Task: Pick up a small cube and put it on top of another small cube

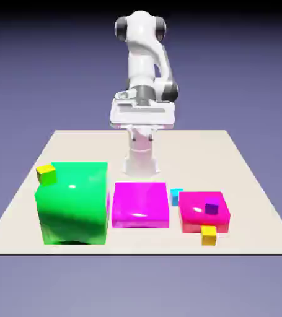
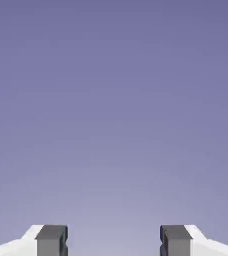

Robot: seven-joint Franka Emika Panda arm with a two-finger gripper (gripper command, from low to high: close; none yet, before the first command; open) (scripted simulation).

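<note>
- White two-finger pincer with grey tips (image 2: 114,241): jaws apart, open, nothing between them.
- Tiny yellow-orange cube (image 1: 209,235): below pincer and toward the exterior view's right, at the near side of the glossy red-pink block (image 1: 193,218).
- Tiny cyan cube (image 1: 175,198): also lower and right of pincer, nearer it than the yellow-orange one.

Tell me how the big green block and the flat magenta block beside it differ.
The green block stands taller than the magenta block. The green block has a small yellow-and-green cube showing at its upper corner; the magenta block has none. Both look glossy and rest on the pale table.
</note>
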